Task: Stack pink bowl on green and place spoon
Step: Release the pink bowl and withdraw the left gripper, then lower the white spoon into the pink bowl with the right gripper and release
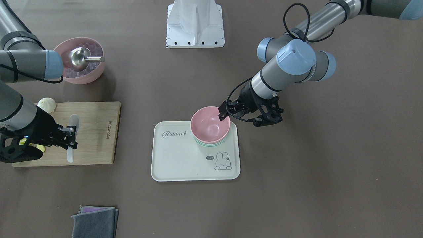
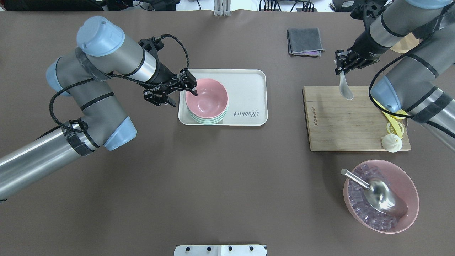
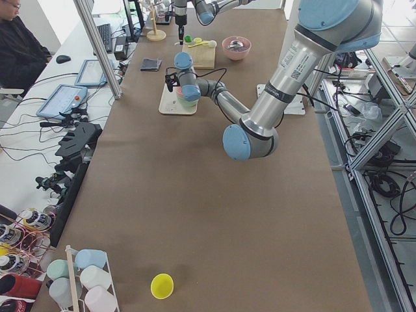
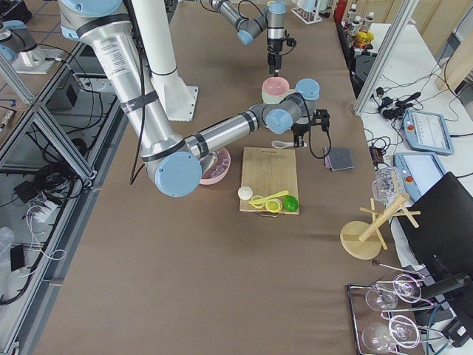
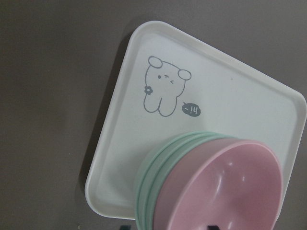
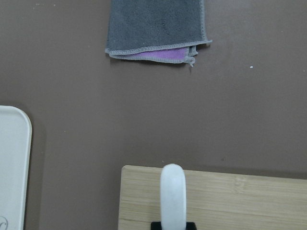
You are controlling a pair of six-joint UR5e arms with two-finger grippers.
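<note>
On the tray [image 2: 249, 81], the pink bowl [image 2: 208, 99] sits nested in the green bowls [image 2: 209, 122], its rim between the left tool's [image 2: 183, 96] spread fingers. The right tool [image 2: 340, 69] pinches the spoon [image 2: 346, 91] by its handle, leaving the scoop end free for placing.

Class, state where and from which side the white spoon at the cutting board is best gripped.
Take the white spoon by its slim handle, from above, fingers closing across its width; its bowl is broad and rounded. The right end effector pinches it there.

Pink bowl [image 2: 207, 98] sits upright, nested in the green bowls [image 5: 144, 191], left; white spoon [image 2: 344, 85], handle pinched, far right.
</note>
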